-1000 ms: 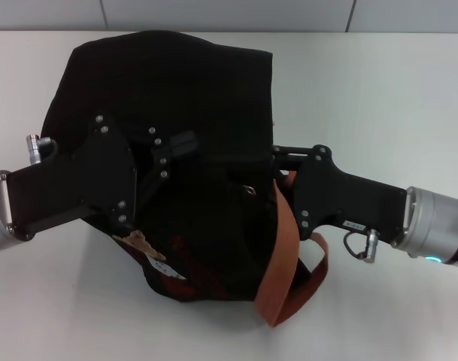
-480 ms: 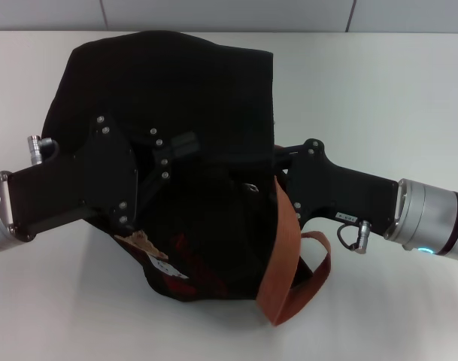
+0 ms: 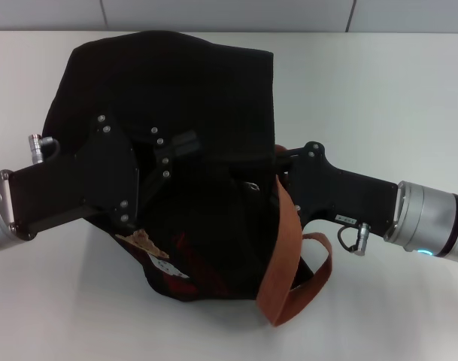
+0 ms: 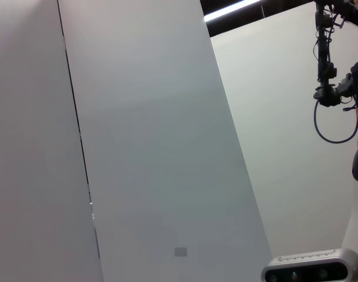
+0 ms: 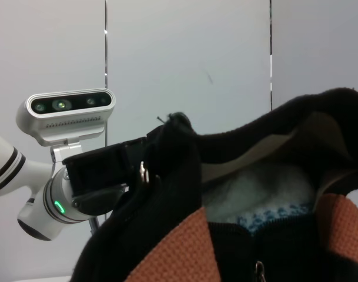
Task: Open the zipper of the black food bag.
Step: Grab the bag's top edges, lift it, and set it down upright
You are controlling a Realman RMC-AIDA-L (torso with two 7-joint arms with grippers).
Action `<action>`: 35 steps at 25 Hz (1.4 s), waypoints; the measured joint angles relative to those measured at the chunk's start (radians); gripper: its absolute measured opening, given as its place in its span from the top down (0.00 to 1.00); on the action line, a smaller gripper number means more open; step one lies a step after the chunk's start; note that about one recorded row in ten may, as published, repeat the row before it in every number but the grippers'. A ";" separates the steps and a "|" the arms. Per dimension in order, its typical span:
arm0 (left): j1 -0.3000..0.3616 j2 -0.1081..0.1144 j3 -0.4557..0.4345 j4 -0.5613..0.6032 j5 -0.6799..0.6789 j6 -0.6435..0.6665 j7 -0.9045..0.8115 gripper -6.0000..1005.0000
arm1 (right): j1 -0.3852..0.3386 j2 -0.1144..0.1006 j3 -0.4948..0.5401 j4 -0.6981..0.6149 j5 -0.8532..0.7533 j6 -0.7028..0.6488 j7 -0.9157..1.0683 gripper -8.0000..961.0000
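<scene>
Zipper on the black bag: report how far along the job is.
Done: both arms are on the black bag, and the right wrist view shows its mouth gaping onto a pale lining. In hand: the left pincer presses the top while the right pincer sits by the silver pull. Left: how much zipper remains closed is hidden.

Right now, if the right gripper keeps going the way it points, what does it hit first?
The bag. The right gripper points toward the robot's left and already sits at the bag's side by the orange strap; contact is unclear.
</scene>
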 joint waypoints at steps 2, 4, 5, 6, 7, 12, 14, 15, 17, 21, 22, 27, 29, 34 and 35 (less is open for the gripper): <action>0.000 0.000 0.000 0.000 0.000 -0.001 0.000 0.97 | 0.001 0.000 0.000 0.002 0.000 -0.001 -0.006 0.95; 0.000 0.000 0.000 0.000 0.000 -0.001 0.000 0.97 | 0.005 0.002 0.000 0.003 -0.001 -0.006 -0.009 0.95; 0.000 0.000 0.000 0.000 0.000 -0.001 0.000 0.97 | 0.008 0.002 -0.001 0.003 -0.001 -0.007 -0.009 0.95; 0.000 0.000 0.000 0.000 -0.001 -0.001 0.000 0.97 | 0.008 0.002 -0.001 0.003 -0.001 -0.007 -0.009 0.96; 0.000 0.000 0.000 0.000 -0.001 -0.001 0.000 0.97 | 0.010 0.002 -0.001 0.003 -0.002 -0.008 -0.009 0.97; 0.001 0.000 0.000 0.000 -0.003 -0.001 0.000 0.97 | 0.013 0.002 -0.003 0.003 -0.003 -0.010 -0.010 0.99; 0.002 0.000 0.000 0.000 -0.004 -0.001 0.000 0.97 | 0.014 0.002 -0.003 0.003 -0.004 -0.011 -0.010 0.99; 0.002 0.000 0.000 0.000 -0.004 -0.001 0.000 0.97 | 0.015 0.002 -0.003 0.003 -0.004 -0.011 -0.010 0.99; 0.002 0.000 0.000 0.000 -0.004 -0.001 0.001 0.97 | 0.015 0.002 -0.003 0.003 -0.004 -0.011 -0.010 0.99; 0.003 0.000 0.000 0.000 -0.004 -0.001 0.009 0.97 | 0.015 0.001 -0.003 0.003 -0.004 -0.011 -0.010 0.99; 0.003 0.000 0.000 0.000 -0.004 -0.001 0.010 0.97 | 0.015 0.001 -0.003 0.003 -0.004 -0.011 -0.010 0.99; 0.003 0.000 0.000 0.000 -0.003 -0.001 0.011 0.97 | 0.012 0.002 -0.003 0.003 -0.002 -0.012 -0.010 0.99; 0.003 0.000 0.000 0.000 -0.003 0.000 0.011 0.97 | 0.010 0.001 -0.003 0.003 0.000 -0.008 -0.011 0.99; 0.005 0.000 0.000 0.000 -0.005 -0.001 0.011 0.97 | -0.003 0.001 -0.003 0.000 -0.001 0.013 -0.012 0.99; 0.006 0.000 0.000 0.000 -0.005 -0.002 0.011 0.97 | -0.003 0.001 -0.003 0.000 -0.001 0.013 -0.012 0.99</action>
